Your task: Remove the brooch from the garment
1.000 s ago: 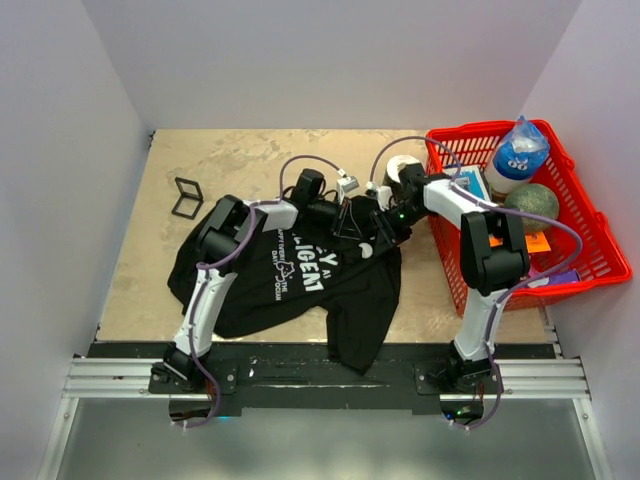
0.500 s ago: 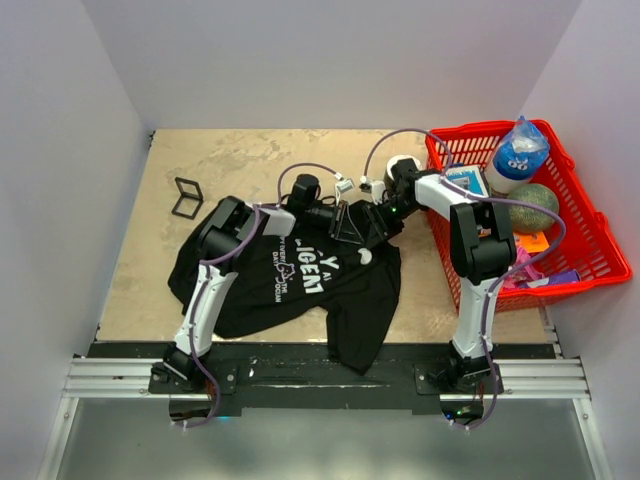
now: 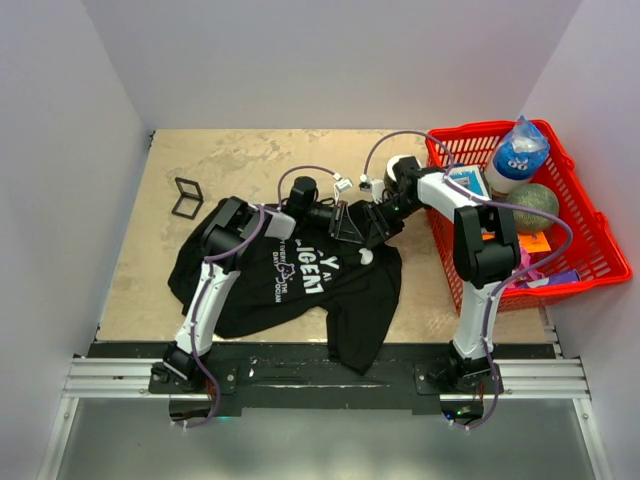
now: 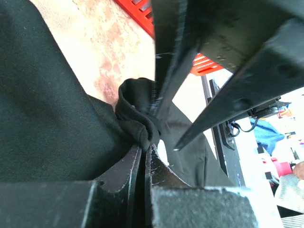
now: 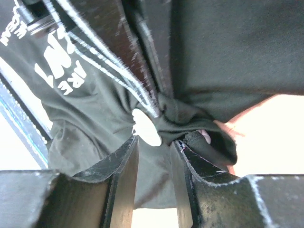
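The garment [image 3: 300,290], a black T-shirt with white lettering, lies bunched on the table between my arms. A thin black open frame lies on the bare table left of the shirt, apart from it. My left gripper [image 3: 345,228] is shut on a raised fold of the shirt [image 4: 137,128] at its tips [image 4: 144,145]. My right gripper [image 3: 372,238] faces it closely and is open [image 5: 154,142]. The brooch, a small white round disc [image 5: 146,128], sits on the fabric just past the right fingertips and also shows in the top view [image 3: 365,256].
A red basket [image 3: 600,240] stands at the right with a water bottle [image 3: 517,152], a green ball [image 3: 532,203] and other items. A white roll [image 3: 402,168] sits by the basket's left edge. White walls close the table on three sides.
My right arm has swung its elbow and brought its gripper slightly up and left, closer to the left gripper. The shirt's collar area is bunched more. The left gripper stays shut on the fold.
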